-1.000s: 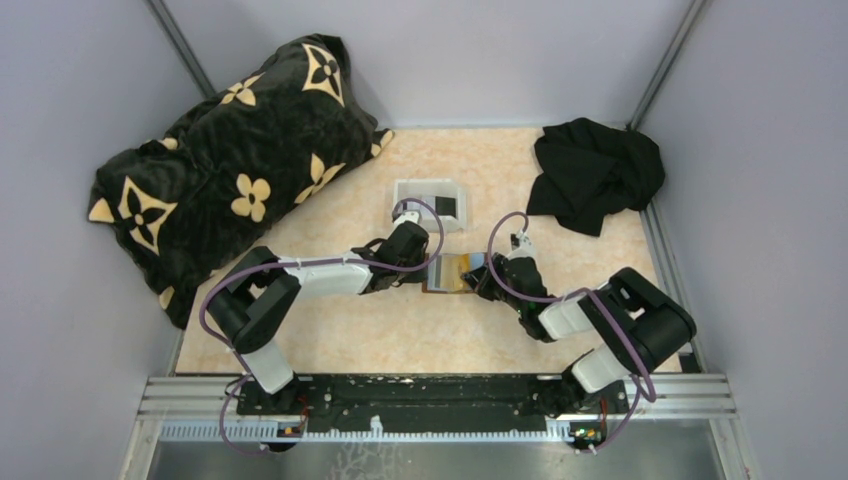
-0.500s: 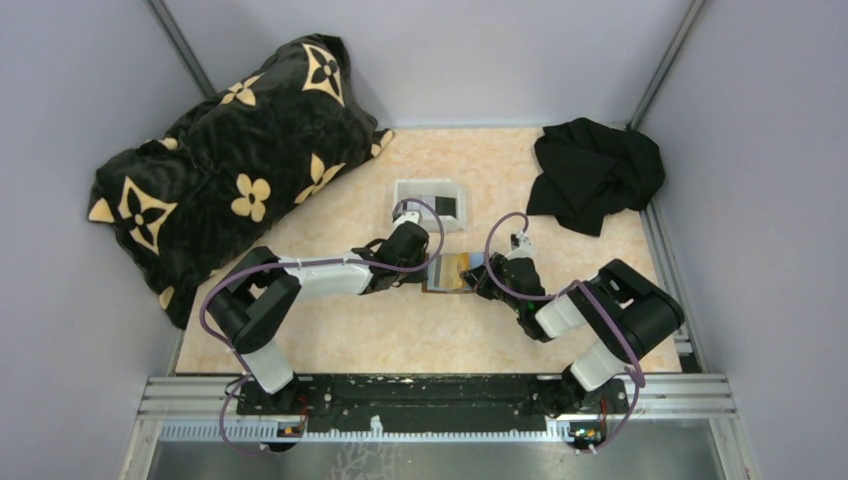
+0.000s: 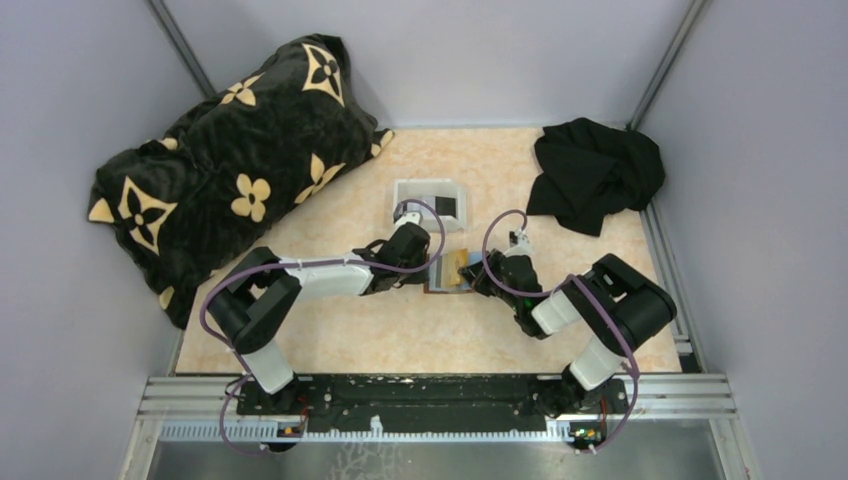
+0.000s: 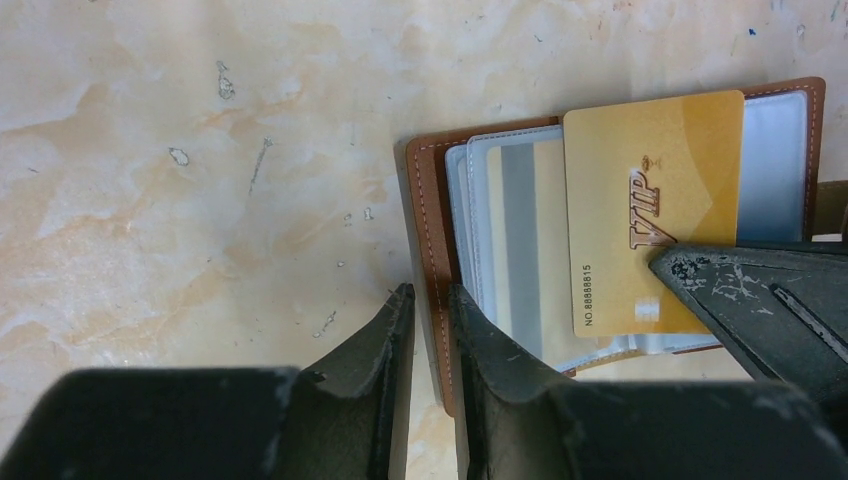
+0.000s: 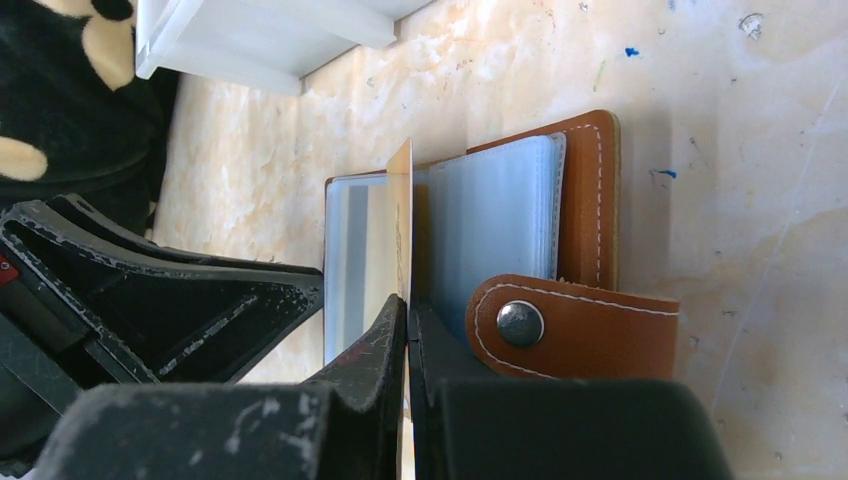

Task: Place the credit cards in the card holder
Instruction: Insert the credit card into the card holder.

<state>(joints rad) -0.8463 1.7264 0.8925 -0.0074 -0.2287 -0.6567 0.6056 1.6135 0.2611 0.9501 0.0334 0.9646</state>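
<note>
The brown leather card holder (image 3: 447, 283) lies open on the table between both grippers, its clear pockets (image 4: 515, 230) facing up. My left gripper (image 3: 432, 268) is shut on the holder's left edge (image 4: 425, 210), one finger on each side of the cover. My right gripper (image 3: 478, 275) is shut on a gold card (image 4: 650, 210) marked VIP, held over the holder's clear pockets. In the right wrist view the card (image 5: 402, 220) stands edge-on between my right fingers (image 5: 385, 340), beside the holder's snap strap (image 5: 560, 325). A black card (image 3: 447, 207) lies in the white tray.
The white tray (image 3: 402, 190) stands just behind the card holder. A black pillow with tan flowers (image 3: 240, 150) fills the back left. A black cloth (image 3: 595, 170) lies at the back right. Grey walls enclose the table.
My right gripper has moved a little left with the gold card, further over the card holder. The left gripper has kept its hold on the holder's edge.
</note>
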